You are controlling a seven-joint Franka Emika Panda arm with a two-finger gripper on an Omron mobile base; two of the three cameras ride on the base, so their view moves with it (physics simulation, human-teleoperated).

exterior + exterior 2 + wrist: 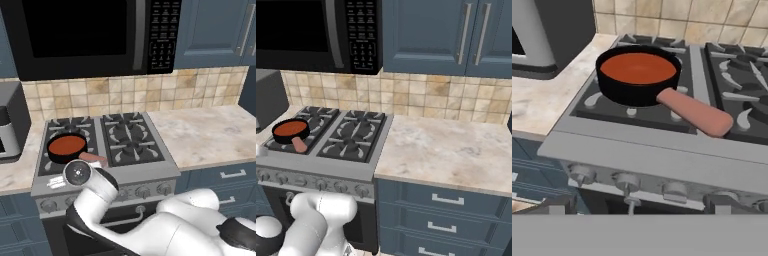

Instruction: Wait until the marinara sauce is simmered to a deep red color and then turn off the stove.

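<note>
marinara sauce (638,68), an orange-red disc, fills a small black pan (619,87) on the front-left burner of the stove (662,155). seen from the claw, the pan lies ahead and slightly above centre, well apart from it, with its pinkish handle (694,112) running toward the claw and off to the right. directly ahead of the claw and nearer than the pan runs the steel front edge of the stove, and below that a row of round knobs (626,181). the claw's fingertips show far apart at the bottom of the hand view, and it stands wide open with nothing between its jaws.

left of the pan from the claw's side, a grey toaster oven (549,37) stands on a pale marbled counter (542,102). right of the pan lie the black grates (739,80) of the neighbouring burners. beyond the stove rises a beige tiled backsplash (677,15).

in the left base view the white arm (95,192) bends in front of the knob row, its upper joint just beside the handle's tip. above the stove hangs a black microwave (85,35) with a keypad (161,50) whose markings are too small to read. blue cabinets (446,35) hang to the right of it, and blue drawers (448,212) sit under the counter. no brand or legible writing can be made out on any appliance.
</note>
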